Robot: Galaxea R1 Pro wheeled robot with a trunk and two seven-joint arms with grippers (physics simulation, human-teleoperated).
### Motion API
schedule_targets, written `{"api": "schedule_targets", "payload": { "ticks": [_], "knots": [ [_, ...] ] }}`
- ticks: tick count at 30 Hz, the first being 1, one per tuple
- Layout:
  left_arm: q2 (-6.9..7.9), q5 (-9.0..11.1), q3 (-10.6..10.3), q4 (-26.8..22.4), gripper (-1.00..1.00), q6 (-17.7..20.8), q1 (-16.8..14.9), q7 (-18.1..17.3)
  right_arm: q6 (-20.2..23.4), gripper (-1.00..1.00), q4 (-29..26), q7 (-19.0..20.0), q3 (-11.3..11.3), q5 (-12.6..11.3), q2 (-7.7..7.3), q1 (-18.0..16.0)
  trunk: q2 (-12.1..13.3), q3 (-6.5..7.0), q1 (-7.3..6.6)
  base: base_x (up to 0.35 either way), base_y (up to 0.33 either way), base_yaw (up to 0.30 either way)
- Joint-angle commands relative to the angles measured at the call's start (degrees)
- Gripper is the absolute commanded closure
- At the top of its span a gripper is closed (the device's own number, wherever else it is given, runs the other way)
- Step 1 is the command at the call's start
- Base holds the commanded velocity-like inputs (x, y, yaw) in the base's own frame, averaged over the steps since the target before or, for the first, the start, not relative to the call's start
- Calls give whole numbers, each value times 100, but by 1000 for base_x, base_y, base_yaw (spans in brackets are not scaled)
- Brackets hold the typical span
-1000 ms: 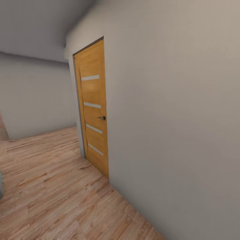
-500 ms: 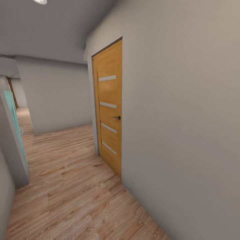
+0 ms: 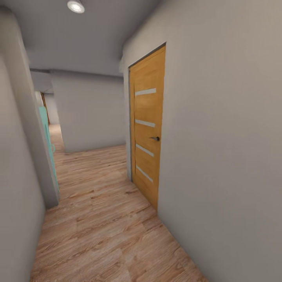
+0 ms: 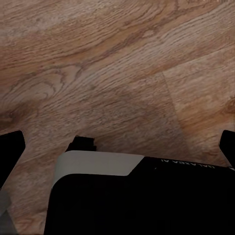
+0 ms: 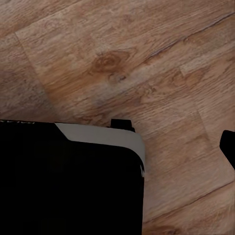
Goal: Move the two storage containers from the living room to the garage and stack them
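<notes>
A hallway lies ahead: wood-plank floor [image 3: 102, 219], grey walls, a closed orange door [image 3: 148, 133] with a dark handle [image 3: 155, 138] on the right wall, and a teal door [image 3: 47, 143] on the left. A ceiling light [image 3: 76, 6] glows above. Both wrist views look down past the robot's black base [image 4: 142, 196] at the planks. The left tool's [image 4: 120, 147] dark fingertips [image 4: 10, 149] sit wide apart at the picture's edges, pinching nothing. For the right tool, I cannot tell. No container is visible.

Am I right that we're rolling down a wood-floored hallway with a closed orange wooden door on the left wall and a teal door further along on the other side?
Not quite. The closed orange wooden door is on the right wall, as the head view shows. The rest holds: the hallway has a wood-plank floor, and a teal door stands further along on the opposite, left side.
</notes>
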Motion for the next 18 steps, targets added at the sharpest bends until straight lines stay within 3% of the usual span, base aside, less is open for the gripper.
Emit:
{"api": "schedule_targets", "payload": {
  "ticks": [1, 18],
  "knots": [
    [-2, 47, -48, 6, -100, -19, -5, 18, -29, -100, 19, -29, 47, 6, 3, -8, -6, -8, 1, 0, 0, 300],
    [-8, 41, -53, 6, -100, -19, -5, 10, -27, -100, 23, -84, 49, 15, -12, -8, -6, -8, 1, 0, 0, 300]
  ]
}}
